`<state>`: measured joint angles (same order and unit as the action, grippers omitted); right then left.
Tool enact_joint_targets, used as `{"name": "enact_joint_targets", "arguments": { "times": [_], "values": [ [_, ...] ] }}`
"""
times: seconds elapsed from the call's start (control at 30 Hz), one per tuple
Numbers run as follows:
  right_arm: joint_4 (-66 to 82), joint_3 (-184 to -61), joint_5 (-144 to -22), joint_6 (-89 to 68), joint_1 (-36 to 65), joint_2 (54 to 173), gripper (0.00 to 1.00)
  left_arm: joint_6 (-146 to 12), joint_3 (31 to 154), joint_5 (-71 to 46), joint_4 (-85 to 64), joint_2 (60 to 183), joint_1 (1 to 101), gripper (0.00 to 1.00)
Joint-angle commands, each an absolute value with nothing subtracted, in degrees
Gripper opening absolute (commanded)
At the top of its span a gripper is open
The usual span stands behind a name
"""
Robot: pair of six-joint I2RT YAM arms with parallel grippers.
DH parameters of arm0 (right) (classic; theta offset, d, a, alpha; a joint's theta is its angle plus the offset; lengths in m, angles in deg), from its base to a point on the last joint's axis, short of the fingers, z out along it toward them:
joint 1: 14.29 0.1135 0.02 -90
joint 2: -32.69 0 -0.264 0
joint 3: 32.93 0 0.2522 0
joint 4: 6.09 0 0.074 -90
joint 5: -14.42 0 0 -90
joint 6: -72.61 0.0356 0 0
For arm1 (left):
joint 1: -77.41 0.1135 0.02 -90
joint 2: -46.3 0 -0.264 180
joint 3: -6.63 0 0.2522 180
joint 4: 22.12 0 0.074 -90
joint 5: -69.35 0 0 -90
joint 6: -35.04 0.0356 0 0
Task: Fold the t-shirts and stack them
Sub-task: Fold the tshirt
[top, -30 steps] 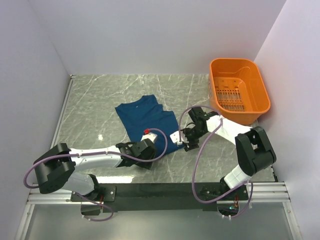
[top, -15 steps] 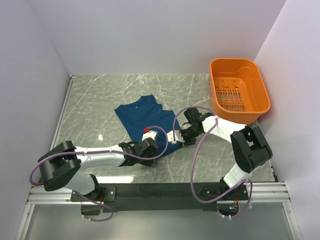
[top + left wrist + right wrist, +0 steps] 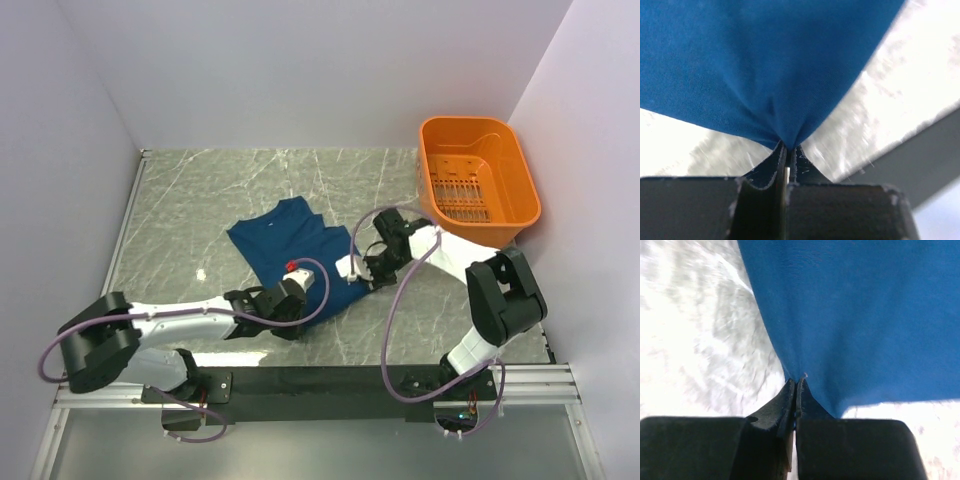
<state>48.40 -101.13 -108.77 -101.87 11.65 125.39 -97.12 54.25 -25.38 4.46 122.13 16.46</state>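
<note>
One dark blue t-shirt lies folded on the marble table, slanting from upper left to lower right. My left gripper is at its near left corner, shut on the fabric; in the left wrist view the cloth puckers into the pinched jaws of that gripper. My right gripper is at the near right corner, also shut on the hem; the right wrist view shows the shirt drawn into the closed jaws of the right gripper. The print is hidden.
An orange plastic basket stands at the back right, close to the right arm. White walls close in the table on three sides. A dark rail runs along the near edge by the arm bases.
Both grippers have closed from open onto the shirt's near corners. The left arm has moved slightly, and the shirt's near edge has bunched a little.
</note>
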Motion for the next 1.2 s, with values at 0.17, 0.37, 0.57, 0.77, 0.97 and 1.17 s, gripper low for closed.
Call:
{"name": "enact_joint_targets", "arguments": {
  "times": [0.17, 0.37, 0.57, 0.77, 0.97, 1.17],
  "values": [
    [65.8, -114.5, -118.7, -102.4, 8.6, 123.3, 0.0, -94.7, 54.1, -12.0, 8.4, 111.2, 20.7, 0.01],
    [61.6, -132.8, -120.1, -86.9, 10.1, 132.6, 0.0, -95.7, 53.7, -5.3, 5.4, 103.7, 38.6, 0.01],
    [51.7, -150.6, -116.7, -68.7, 13.8, 144.1, 0.0, -94.3, 59.9, -1.5, 4.7, 107.6, 52.9, 0.01],
    [41.9, -166.8, -111.5, -51.9, 16.0, 156.2, 0.0, -90.7, 66.3, -3.2, 4.0, 112.4, 64.0, 0.01],
    [29.0, -168.9, -100.9, -41.3, 18.8, 161.4, 0.0, -88.5, 68.2, -3.8, 1.1, 117.0, 71.3, 0.01],
    [22.8, -171.6, -92.3, -37.3, 21.4, 167.8, 0.0, -87.9, 67.6, -4.0, -2.7, 124.6, 76.3, 0.01]
  ]
}}
